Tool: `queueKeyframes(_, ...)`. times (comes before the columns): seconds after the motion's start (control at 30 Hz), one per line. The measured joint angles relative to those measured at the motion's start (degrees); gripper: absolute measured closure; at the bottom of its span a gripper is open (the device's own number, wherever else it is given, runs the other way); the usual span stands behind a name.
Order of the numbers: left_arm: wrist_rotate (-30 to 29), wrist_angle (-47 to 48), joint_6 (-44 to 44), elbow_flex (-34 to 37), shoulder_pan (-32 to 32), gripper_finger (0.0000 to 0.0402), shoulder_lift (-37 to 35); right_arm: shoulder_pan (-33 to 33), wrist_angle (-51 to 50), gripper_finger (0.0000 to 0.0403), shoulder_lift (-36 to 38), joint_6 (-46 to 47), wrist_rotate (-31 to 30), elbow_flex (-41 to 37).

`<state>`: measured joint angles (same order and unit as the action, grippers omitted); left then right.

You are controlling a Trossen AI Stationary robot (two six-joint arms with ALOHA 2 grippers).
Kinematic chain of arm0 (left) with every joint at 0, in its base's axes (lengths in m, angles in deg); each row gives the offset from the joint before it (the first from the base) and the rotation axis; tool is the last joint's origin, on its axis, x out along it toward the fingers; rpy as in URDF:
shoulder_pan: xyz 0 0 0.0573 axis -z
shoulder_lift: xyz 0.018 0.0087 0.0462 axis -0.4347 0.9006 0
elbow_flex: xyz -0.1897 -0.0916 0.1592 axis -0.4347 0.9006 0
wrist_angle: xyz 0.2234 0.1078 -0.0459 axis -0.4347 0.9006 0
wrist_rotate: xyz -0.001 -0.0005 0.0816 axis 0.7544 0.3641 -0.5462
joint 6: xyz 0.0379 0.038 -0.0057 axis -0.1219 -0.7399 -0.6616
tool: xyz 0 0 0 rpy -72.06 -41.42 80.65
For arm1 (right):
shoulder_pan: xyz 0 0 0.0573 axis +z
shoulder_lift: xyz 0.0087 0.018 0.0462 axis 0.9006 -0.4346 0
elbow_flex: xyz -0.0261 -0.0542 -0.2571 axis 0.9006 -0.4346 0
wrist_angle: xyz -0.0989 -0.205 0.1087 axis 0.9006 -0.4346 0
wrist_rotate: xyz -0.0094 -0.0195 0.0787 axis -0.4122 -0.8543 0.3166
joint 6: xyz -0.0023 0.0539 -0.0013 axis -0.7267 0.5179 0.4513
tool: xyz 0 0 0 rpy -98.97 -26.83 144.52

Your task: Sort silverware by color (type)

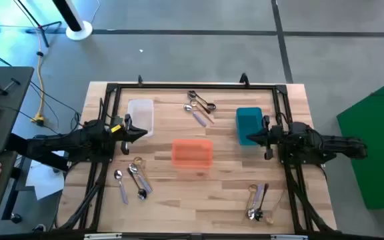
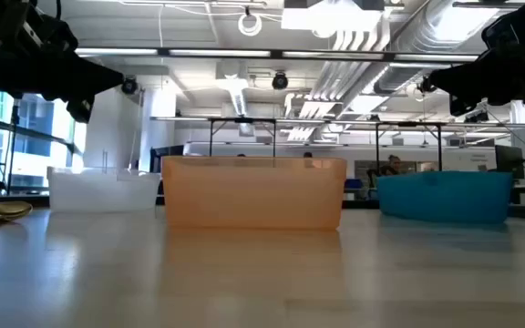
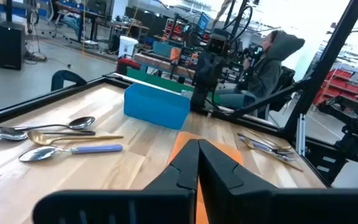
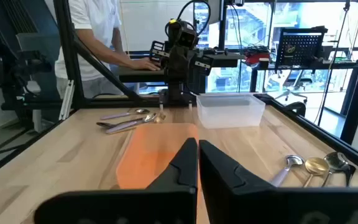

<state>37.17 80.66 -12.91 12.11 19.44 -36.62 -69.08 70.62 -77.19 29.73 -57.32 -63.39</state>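
Three bins stand on my tabletop (image 1: 225, 193). The clear bin (image 1: 141, 115) sits toward my left side, the orange bin (image 1: 192, 153) in the middle, and the teal bin (image 1: 249, 124) toward my right. From above, all three look empty; I see no spoon inside any of them.

The silverware lies loose on the wood in three clusters. One group of spoons (image 1: 201, 108) rests near the far edge, between the clear and teal bins. A second group (image 1: 133, 178) lies on my left, nearer the front edge, beside the orange bin. A third group (image 1: 257, 202) lies at the front right.

My left gripper (image 1: 141, 132) hangs above the tabletop just beside the clear bin, its fingers (image 3: 182, 171) pressed together and holding nothing. My right gripper (image 1: 251, 138) hovers at the teal bin's near edge, fingers (image 4: 185, 165) likewise closed and empty.
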Motion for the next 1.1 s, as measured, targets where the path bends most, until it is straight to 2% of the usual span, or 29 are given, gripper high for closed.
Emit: queueKeyframes(1.1, 0.00, -0.01, 0.00, -0.01, 0.01, 0.0401, 0.00, 0.00, 0.00, 0.0402, 0.00, 0.01, 0.00, 0.01)
